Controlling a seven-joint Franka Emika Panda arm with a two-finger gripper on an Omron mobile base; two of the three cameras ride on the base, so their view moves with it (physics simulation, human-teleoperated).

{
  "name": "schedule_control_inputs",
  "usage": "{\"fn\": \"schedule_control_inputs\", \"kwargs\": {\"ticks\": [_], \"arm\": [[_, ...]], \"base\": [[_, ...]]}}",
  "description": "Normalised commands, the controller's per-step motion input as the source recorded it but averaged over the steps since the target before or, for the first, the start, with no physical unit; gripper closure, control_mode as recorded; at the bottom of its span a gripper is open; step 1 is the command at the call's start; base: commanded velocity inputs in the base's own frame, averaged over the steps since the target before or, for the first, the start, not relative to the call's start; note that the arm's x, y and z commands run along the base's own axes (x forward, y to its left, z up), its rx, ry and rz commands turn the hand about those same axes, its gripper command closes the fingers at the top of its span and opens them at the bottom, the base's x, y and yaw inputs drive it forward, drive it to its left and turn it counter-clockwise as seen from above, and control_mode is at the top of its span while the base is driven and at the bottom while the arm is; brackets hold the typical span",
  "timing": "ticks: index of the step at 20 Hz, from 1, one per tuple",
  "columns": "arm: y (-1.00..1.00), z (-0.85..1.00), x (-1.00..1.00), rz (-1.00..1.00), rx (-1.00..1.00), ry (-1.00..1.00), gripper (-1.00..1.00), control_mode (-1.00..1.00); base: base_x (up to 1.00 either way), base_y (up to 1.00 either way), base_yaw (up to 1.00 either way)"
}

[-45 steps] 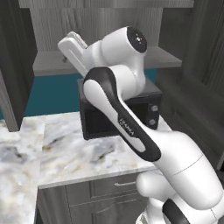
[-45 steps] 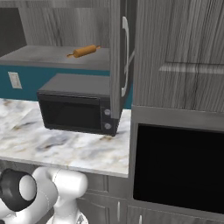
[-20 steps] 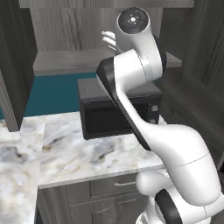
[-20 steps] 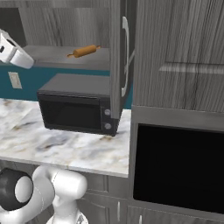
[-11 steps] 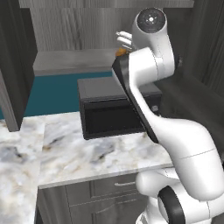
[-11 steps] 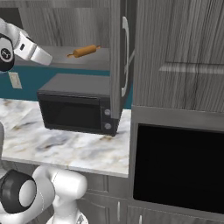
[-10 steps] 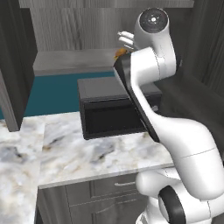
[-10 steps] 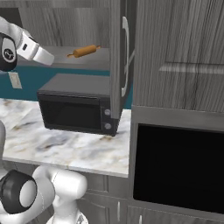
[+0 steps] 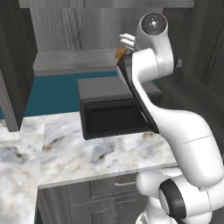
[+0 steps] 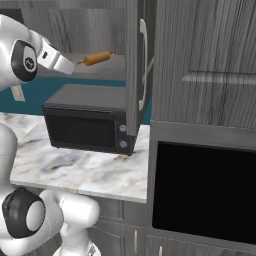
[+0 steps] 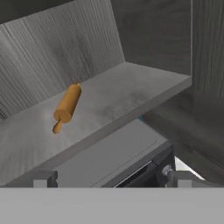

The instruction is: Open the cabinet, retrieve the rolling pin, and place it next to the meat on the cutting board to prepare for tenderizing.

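Left base view: I am seeing the arm (image 9: 151, 61) reaching up into the open cabinet (image 9: 78, 26), with the gripper (image 9: 126, 42) poking out beside the white wrist above the shelf (image 9: 70, 61). A sliver of the orange pin (image 9: 119, 53) is showing just under the gripper. The microwave (image 9: 111, 111) is sitting below on the marble counter (image 9: 57, 153).

Right base view: I am seeing the pin (image 10: 96, 58) lying on the shelf, just beyond the hand. The cabinet door (image 10: 138, 70) is standing open, edge-on, with its silver handle (image 10: 145, 55) facing me. A black oven (image 10: 205, 190) is sitting at lower right.

Hand view: I am looking down at the pin (image 11: 66, 106), lying flat on the shelf, well clear of the fingertips (image 11: 43, 178). The jaws are standing wide apart with nothing between them. The microwave top is showing under the shelf edge.
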Motion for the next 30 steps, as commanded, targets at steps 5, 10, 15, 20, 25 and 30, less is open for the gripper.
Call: {"fn": "schedule_control_inputs", "kwargs": {"ticks": [5, 10, 15, 20, 25, 30], "arm": [[0.00, 0.00, 0.49, 0.00, 0.00, 0.11, -1.00, -1.00], [-0.01, 0.00, 0.48, 0.00, -0.02, 0.12, -1.00, -1.00], [0.00, 0.00, 0.46, 0.01, -0.01, 0.03, -1.00, -1.00], [0.00, -0.08, 0.30, 0.03, 0.00, 0.00, -1.00, -1.00], [0.00, -0.24, 0.06, 0.02, 0.00, -0.07, -1.00, -1.00], [0.00, -0.17, 0.07, 0.02, 0.00, -0.08, -1.00, -1.00]], "base": [[0.00, 0.00, 0.00], [0.00, 0.00, 0.00], [0.00, 0.00, 0.00], [0.00, 0.00, 0.00], [0.00, 0.00, 0.00], [0.00, 0.00, 0.00]]}}
